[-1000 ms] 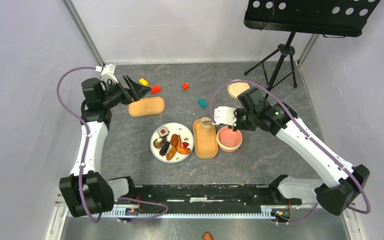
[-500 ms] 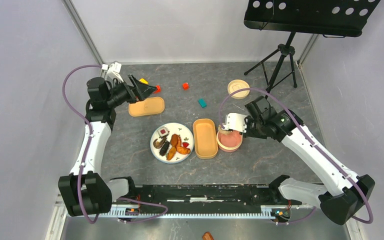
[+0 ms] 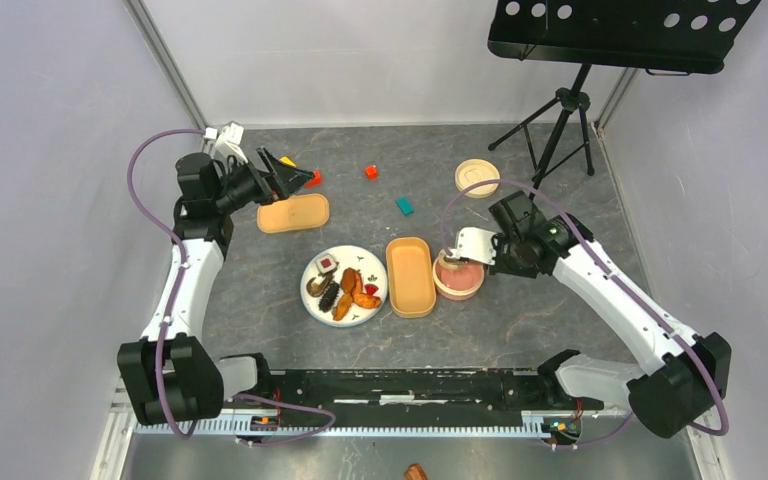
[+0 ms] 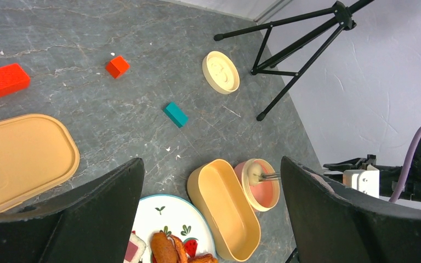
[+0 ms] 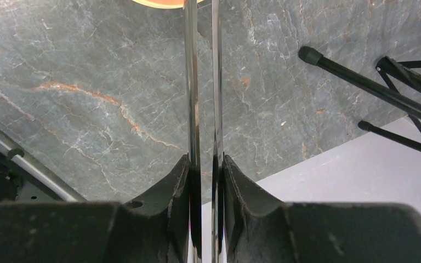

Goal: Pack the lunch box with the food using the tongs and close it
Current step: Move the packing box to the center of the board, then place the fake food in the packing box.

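- Right gripper [image 5: 205, 161] was pressed together on the tongs [image 5: 191, 82], both thin arms squeezed nearly parallel between its fingers.
- Tongs' long axis ran from that gripper leftward, tips down in the round pink container [image 3: 463, 296].
- Rice ball [image 4: 254, 171] sat in that container, touching the tong tips; could not tell whether the tips pinched it or had let go.
- Rest of the food, fried chunks [image 3: 360, 292] and a dark ridged piece [image 3: 328, 295], lay on the plate [image 3: 358, 260].
- Key relation: the plate was to the left of the tong tips, with the oblong tan box [image 3: 410, 312] between them, so the next pick likely means reaching across that box.
- Right arm was nearer and held the tool.
- Left gripper [image 3: 285, 178] was spread wide, holding nothing, well apart at far left above the oblong lid [image 3: 292, 213].
- Round lid [image 3: 477, 178] lay behind the right arm, so nothing was closed yet.
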Controlling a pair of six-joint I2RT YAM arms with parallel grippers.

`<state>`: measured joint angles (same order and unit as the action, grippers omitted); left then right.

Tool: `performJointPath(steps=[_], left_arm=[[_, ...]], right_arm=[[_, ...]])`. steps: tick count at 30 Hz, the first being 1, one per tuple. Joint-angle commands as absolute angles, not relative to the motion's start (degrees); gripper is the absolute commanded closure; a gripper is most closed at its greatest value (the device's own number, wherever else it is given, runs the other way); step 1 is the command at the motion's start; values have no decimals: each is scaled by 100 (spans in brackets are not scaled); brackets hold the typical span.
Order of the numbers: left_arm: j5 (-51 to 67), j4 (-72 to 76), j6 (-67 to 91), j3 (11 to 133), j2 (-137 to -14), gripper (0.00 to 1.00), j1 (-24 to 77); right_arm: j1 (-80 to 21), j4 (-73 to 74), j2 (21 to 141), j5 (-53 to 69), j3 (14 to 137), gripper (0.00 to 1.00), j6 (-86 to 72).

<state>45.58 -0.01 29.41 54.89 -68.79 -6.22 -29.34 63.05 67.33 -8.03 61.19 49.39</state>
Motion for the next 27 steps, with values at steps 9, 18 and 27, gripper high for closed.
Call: performJointPath(steps=[9, 18, 27], left_arm=[[4413, 145, 2997, 5668, -6987, 0, -600], [4416, 53, 2885, 5757, -7065, 0, -602], [4449, 195, 2960, 5717, -7148, 0, -598]], right_arm=[[-2638, 5358, 7355, -1182, 6416, 100, 4902], [-2302, 5670, 7206, -847, 6605, 100, 5348], [-2295, 5768, 6928, -717, 6410, 100, 5493]])
